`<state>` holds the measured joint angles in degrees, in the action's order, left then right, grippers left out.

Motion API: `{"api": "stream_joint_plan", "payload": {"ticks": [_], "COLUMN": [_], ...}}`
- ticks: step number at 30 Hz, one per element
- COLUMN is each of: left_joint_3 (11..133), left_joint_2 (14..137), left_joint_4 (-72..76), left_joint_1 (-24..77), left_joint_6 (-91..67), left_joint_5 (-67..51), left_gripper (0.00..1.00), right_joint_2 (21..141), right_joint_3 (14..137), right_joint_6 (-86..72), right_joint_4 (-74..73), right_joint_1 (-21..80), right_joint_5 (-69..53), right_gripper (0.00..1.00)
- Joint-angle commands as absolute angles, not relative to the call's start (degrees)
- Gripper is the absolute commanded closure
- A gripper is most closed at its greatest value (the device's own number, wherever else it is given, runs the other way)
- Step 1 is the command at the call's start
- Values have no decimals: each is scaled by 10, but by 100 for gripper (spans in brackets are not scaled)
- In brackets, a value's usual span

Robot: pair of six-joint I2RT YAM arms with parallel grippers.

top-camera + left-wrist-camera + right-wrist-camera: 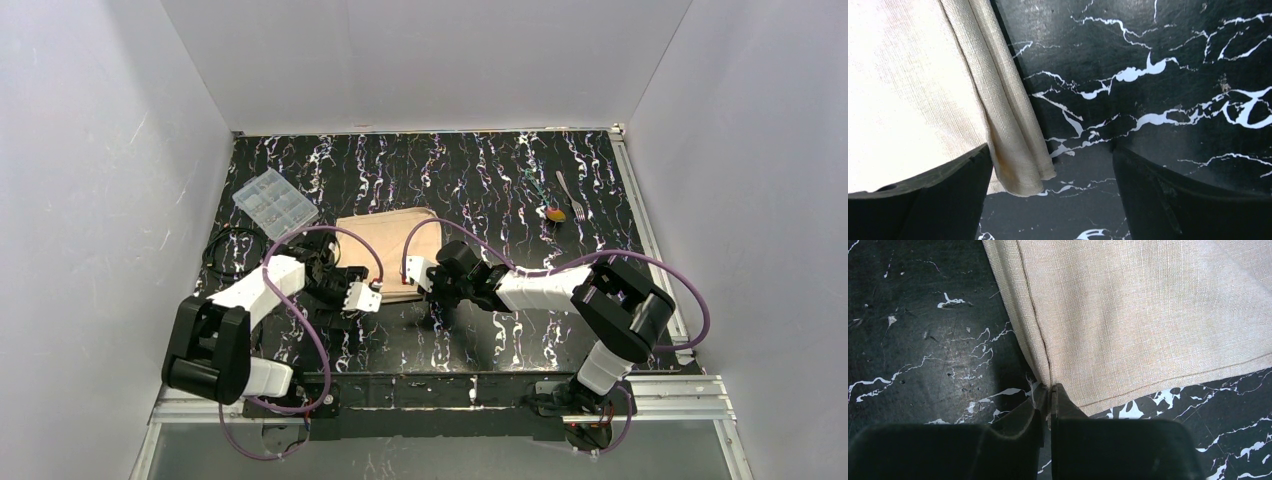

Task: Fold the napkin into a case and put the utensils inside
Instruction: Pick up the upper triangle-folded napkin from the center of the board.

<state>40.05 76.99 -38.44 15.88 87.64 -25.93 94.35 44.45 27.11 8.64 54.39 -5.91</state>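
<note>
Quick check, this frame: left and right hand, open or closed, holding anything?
Left hand: open, holding nothing; the napkin edge lies between its fingers.
Right hand: closed, pinching the napkin's corner.

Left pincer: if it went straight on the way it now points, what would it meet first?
Probably the napkin's folded corner, at the edge of its open jaws; otherwise bare table. Depth is unclear.

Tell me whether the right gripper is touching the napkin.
Touching. The right wrist view shows the right gripper with its jaws closed, pinching the corner of the napkin, and no gap shows between them.
</note>
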Motion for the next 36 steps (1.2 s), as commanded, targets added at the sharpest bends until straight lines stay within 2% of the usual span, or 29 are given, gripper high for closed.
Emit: {"api": "stream_joint_plan", "payload": {"ticks": [1, 9, 17, 22, 24, 29, 36], "left_joint_3": [391, 359, 333, 316, 315, 362, 456], "left_joint_2": [781, 763, 768, 766, 769, 768, 671], "left_joint_4": [-352, -293, -263, -237, -227, -252, -436], "left_joint_1": [156, 157, 157, 157, 157, 158, 179], "left_joint_6": [884, 880, 884, 883, 879, 845, 829], "left_joint_5": [-241, -235, -211, -197, -187, -184, -226], "left_gripper": [18, 38, 71, 88, 100, 100, 100], "right_joint_2": [939, 936, 926, 927, 925, 887, 786], "right_joint_3": [457, 454, 444, 452, 456, 454, 491], "right_joint_6": [261, 260, 263, 253, 243, 202, 120], "right_joint_4": [65, 65, 64, 58, 49, 20, -122], "right_joint_1": [548, 548, 548, 548, 548, 550, 580], "right_joint_5": [-61, -58, -64, -87, -100, -111, -92], "right_gripper": [87, 89, 90, 96, 99, 99, 99]}}
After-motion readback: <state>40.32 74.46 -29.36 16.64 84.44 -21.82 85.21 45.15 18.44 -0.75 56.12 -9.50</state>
